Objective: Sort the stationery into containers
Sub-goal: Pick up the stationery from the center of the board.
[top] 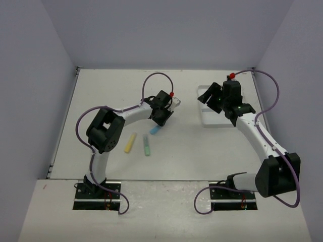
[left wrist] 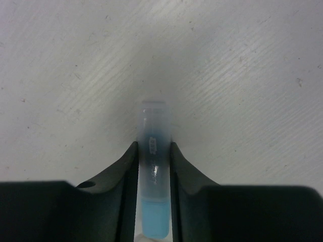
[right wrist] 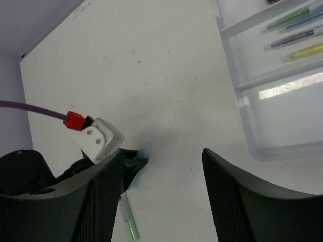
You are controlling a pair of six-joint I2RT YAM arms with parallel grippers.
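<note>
My left gripper (top: 159, 121) (left wrist: 154, 154) is shut on a stubby light-blue marker (top: 154, 130) (left wrist: 153, 126) that lies on the table, with both jaws pressed against its sides. A yellow marker (top: 130, 142) and a green marker (top: 147, 146) (right wrist: 128, 225) lie just left of it. The white divided tray (top: 212, 120) (right wrist: 243, 96) sits at the far right, and one compartment holds several thin pens (right wrist: 293, 37). My right gripper (top: 211, 98) (right wrist: 162, 154) hangs open over the tray's left edge with nothing between its jaws. In the right wrist view the left gripper (right wrist: 101, 142) shows with the blue marker's tip (right wrist: 144, 149).
Grey walls close off the table on the left, back and right. Purple cables loop off both arms (top: 151, 80). The tray's near compartment (right wrist: 287, 116) shows nothing in it.
</note>
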